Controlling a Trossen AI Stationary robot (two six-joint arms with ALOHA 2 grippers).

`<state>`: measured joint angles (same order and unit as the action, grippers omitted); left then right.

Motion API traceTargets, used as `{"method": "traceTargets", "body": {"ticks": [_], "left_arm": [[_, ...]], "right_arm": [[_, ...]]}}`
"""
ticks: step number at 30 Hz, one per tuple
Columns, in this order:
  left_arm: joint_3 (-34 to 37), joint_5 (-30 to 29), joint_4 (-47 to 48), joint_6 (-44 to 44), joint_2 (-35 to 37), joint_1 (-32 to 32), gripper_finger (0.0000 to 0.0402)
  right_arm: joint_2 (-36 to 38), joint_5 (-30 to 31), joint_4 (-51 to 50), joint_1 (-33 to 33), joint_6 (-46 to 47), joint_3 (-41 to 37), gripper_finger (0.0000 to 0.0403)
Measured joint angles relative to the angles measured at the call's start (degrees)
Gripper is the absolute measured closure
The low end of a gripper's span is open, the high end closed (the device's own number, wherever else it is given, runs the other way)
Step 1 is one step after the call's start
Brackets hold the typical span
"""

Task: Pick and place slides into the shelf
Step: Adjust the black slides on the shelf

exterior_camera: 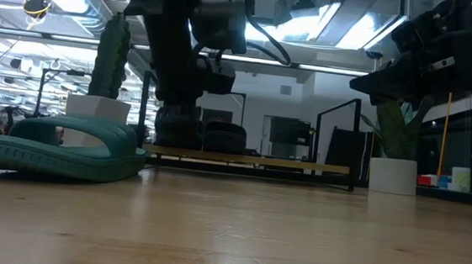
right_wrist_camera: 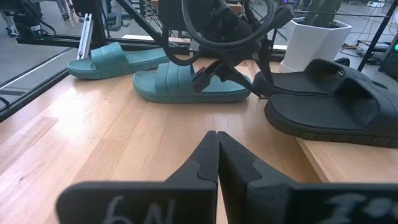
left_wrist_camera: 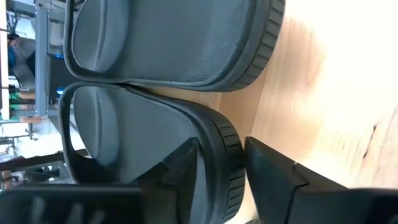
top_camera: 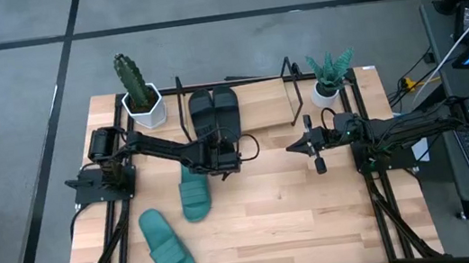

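Observation:
Two black slides [top_camera: 214, 111] lie side by side on the shelf [top_camera: 262, 100], toes toward the far edge. My left gripper [top_camera: 221, 147] is at their near heel ends and is closing on the heel of one black slide [left_wrist_camera: 155, 130]; the other black slide [left_wrist_camera: 180, 37] lies beside it. Two teal slides rest sole-down on the table: one [top_camera: 194, 191] just near of the left gripper, one [top_camera: 166, 242] toward the near left corner. My right gripper [right_wrist_camera: 216, 149] is shut, empty, and hovers right of centre [top_camera: 298, 146]. My left gripper has the black slide's heel rim [left_wrist_camera: 225, 155] between its fingers. One finger [left_wrist_camera: 183, 165] lies over the footbed and the other [left_wrist_camera: 273, 174] is outside the ribbed side wall. The fingers come slanting down from the table's near side, along the slide. The slide sits flat on the shelf board.
A white pot with a cactus [top_camera: 142, 105] stands at the shelf's left end, and a white pot with a leafy plant [top_camera: 329, 90] at its right end. The shelf's black rods [top_camera: 294, 87] rise around the board. Bare wood [top_camera: 281, 207] lies near and right of the teal slides.

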<state>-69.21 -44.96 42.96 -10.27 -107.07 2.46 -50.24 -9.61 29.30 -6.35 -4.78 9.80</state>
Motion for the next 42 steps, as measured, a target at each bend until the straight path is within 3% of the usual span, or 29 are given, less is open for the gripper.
{"method": "traceTargets", "body": {"ticks": [11,30,42], "left_arm": [[0.0,2.77,0.02,-1.85,0.0,-0.07,0.0359],[0.0,-1.48,3.47,-4.25,-0.02,0.0,0.0385],[0.0,0.45,4.31,-4.82,-0.02,-0.03,0.0387]], "right_arm": [[0.0,0.0,0.0,0.01,0.0,0.0,0.0398],[0.0,0.01,0.0,-0.02,0.01,0.0,0.0398],[0.0,0.0,0.0,-0.02,0.02,0.0,0.0398]]}}
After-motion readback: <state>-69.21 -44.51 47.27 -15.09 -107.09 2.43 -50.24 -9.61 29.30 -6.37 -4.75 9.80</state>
